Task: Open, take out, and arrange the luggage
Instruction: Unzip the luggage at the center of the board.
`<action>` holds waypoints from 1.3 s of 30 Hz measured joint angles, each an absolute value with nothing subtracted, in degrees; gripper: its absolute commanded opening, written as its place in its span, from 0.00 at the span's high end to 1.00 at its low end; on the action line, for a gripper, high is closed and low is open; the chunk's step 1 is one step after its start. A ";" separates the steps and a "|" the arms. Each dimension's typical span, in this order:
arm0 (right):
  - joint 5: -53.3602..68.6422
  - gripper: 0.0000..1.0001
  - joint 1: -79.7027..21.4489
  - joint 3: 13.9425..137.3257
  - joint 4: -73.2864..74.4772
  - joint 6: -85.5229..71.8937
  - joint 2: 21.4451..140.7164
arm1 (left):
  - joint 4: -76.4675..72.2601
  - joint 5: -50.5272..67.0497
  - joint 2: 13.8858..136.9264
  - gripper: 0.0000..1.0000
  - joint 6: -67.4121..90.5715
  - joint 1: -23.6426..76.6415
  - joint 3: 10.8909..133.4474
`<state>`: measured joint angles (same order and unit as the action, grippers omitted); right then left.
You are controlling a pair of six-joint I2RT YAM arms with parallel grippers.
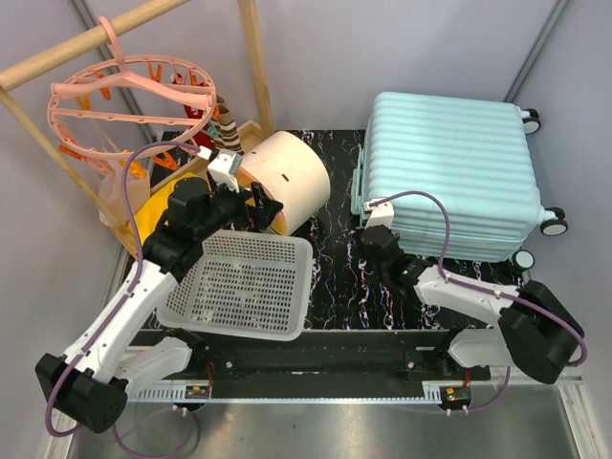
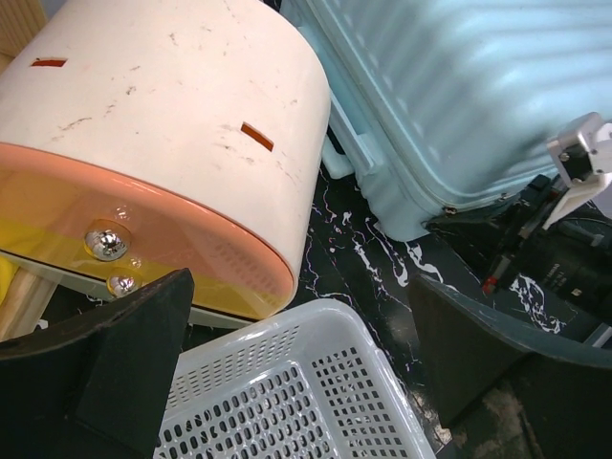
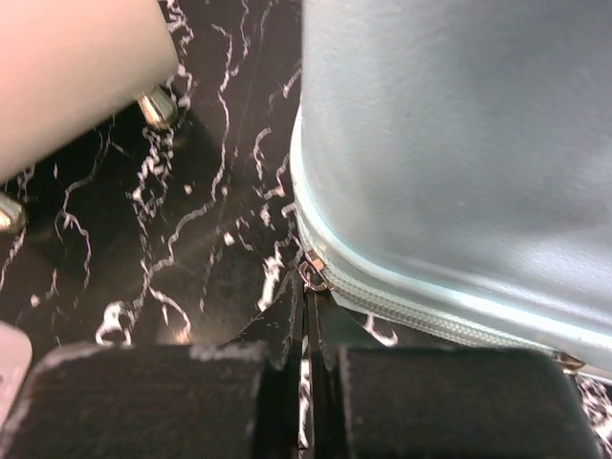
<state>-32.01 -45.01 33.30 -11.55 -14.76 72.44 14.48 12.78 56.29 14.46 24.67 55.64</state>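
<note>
The luggage [image 1: 449,172], a pale mint-blue ribbed suitcase, lies flat and closed at the back right of the black marbled mat. My right gripper [image 1: 369,234] is at its near-left corner. In the right wrist view the fingertips [image 3: 308,296] are pressed together on the small metal zipper pull [image 3: 314,274] at the rounded corner of the luggage [image 3: 459,143]. My left gripper [image 1: 256,206] hangs open over the far rim of the white basket, its fingers [image 2: 134,335] wide apart with nothing between them. The luggage [image 2: 459,86] shows at the upper right of the left wrist view.
A white perforated basket [image 1: 239,282] sits in front of the left arm. The cream-and-orange rounded drawer box [image 1: 287,177] lies just behind it, left of the luggage. A pink round clip hanger [image 1: 124,96] hangs on a wooden rack [image 1: 253,57] at the back left.
</note>
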 measured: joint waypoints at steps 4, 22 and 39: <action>-34.24 1.00 -45.71 37.08 -14.04 -14.76 78.63 | 14.35 13.17 56.31 0.01 14.85 24.67 55.57; -27.46 0.20 -47.86 41.10 -7.97 -15.40 54.41 | 12.21 9.67 64.73 0.04 13.39 37.04 54.59; -13.58 0.19 -26.94 47.31 9.74 -17.28 48.10 | -10.13 -4.34 88.05 0.21 14.35 50.02 55.75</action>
